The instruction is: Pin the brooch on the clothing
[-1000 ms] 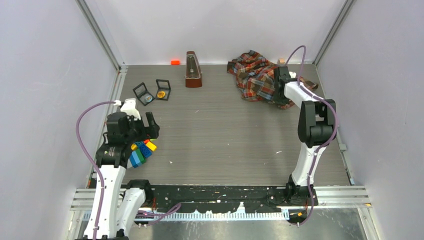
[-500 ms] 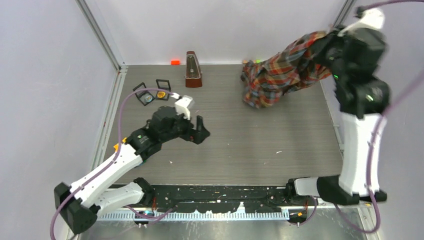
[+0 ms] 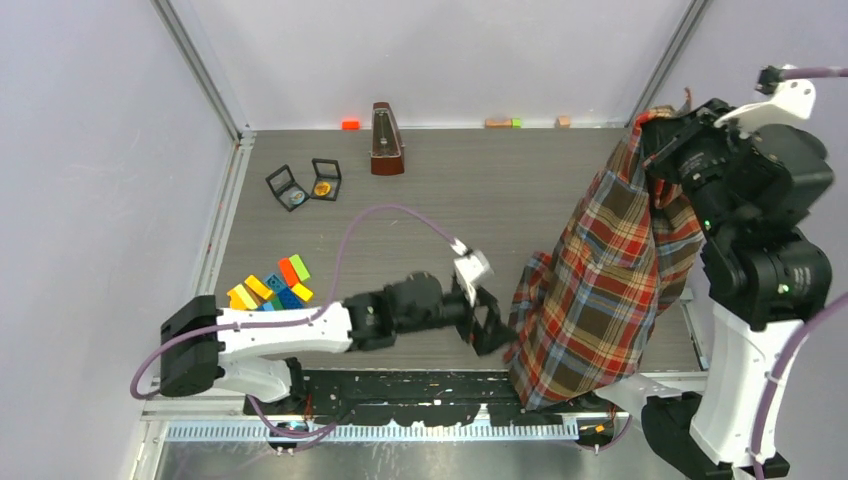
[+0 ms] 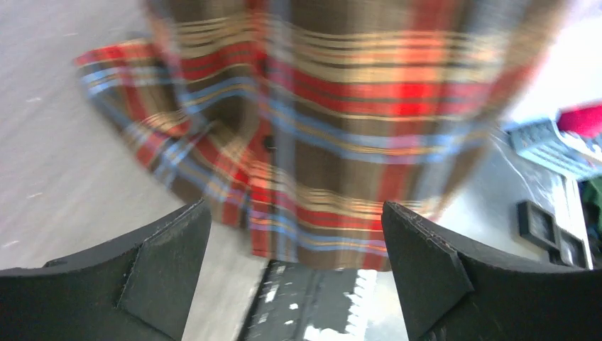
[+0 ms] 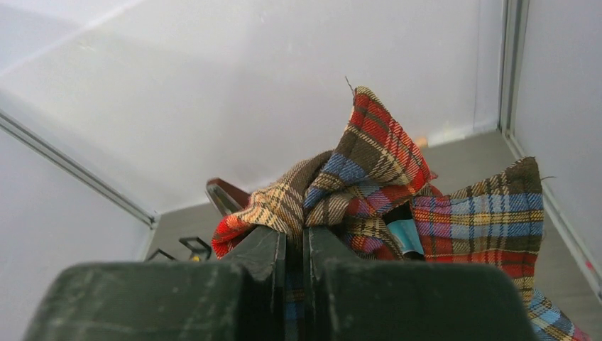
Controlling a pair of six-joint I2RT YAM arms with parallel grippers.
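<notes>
Top external, shirt: hangs at the near right, hem at the near edge.
Right gripper: pinching a bunched fold.
Left gripper: spread wide beside the hem.
Risk: your thin pinch slips; shirt drops.

The plaid shirt hangs long from the right gripper, which pinches its top. Its hem is down by the near edge of the worktop. Just left of the shirt's lower half, the left gripper gapes wide. Coloured blocks lie far to the shirt's left.
</notes>
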